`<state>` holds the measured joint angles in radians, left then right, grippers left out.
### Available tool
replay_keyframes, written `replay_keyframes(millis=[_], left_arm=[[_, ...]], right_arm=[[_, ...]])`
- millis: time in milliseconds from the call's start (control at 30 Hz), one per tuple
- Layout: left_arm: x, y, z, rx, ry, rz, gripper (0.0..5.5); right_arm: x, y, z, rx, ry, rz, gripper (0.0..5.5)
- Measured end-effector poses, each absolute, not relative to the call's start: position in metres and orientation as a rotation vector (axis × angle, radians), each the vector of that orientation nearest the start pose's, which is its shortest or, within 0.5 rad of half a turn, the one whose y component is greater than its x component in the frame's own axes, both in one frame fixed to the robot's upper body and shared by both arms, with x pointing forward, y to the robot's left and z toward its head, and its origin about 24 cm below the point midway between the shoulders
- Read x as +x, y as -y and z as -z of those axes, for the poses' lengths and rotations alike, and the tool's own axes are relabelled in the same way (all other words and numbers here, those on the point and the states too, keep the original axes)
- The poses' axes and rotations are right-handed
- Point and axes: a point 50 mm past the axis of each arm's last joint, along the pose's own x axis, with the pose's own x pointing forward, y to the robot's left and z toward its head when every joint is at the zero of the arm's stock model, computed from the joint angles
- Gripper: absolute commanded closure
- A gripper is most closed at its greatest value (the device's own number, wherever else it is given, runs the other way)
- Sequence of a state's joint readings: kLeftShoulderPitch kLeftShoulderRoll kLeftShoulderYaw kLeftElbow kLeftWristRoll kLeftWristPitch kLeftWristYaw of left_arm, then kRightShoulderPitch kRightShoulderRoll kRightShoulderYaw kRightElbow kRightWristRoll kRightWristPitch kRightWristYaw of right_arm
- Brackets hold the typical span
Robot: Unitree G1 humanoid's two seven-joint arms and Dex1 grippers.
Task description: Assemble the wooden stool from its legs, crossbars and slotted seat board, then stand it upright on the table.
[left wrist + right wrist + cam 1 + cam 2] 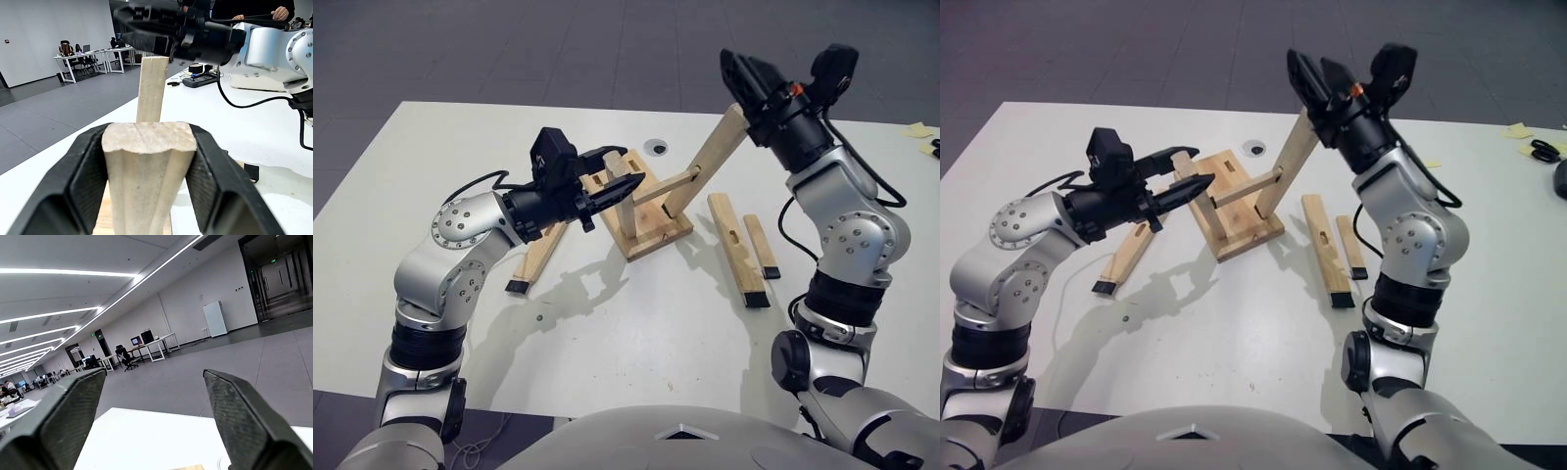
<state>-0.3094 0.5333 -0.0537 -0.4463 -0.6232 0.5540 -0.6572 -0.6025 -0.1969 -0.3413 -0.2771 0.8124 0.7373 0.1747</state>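
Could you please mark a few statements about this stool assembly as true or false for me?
1. The left gripper is shut on the upright leg standing on the seat board. True.
2. The right gripper clamps the tilted leg. False: its fingers are open with nothing between them.
3. A loose leg and a shorter piece lie on the table to the robot's right of the seat board. True.
4. The stool stands finished. False: the seat board lies flat with only two legs rising from it.

Head stereo down over table [607, 333]; wrist close-ups.
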Motion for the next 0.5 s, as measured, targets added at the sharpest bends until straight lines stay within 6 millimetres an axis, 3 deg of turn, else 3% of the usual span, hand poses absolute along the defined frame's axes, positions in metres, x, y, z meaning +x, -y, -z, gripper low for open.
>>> replay_keyframes(millis=[233,333,400,500], left_arm=[[0.252,-0.134,-0.175,0.069,0.080,1.049,3.37],[0.252,-0.134,-0.175,0.068,0.079,1.051,3.37],[0.252,-0.134,-0.175,0.069,0.078,1.048,3.37],[0.251,-0.133,-0.179,0.071,0.102,1.052,3.38]], right_arm=[[0.305,0.180,-0.322,0.535,0.583,-0.467,0.16],[0.297,0.186,-0.362,0.611,0.725,-0.475,0.10],[0.305,0.183,-0.347,0.684,0.649,-0.467,0.10],[0.328,0.151,-0.258,0.707,0.263,-0.466,0.10]])
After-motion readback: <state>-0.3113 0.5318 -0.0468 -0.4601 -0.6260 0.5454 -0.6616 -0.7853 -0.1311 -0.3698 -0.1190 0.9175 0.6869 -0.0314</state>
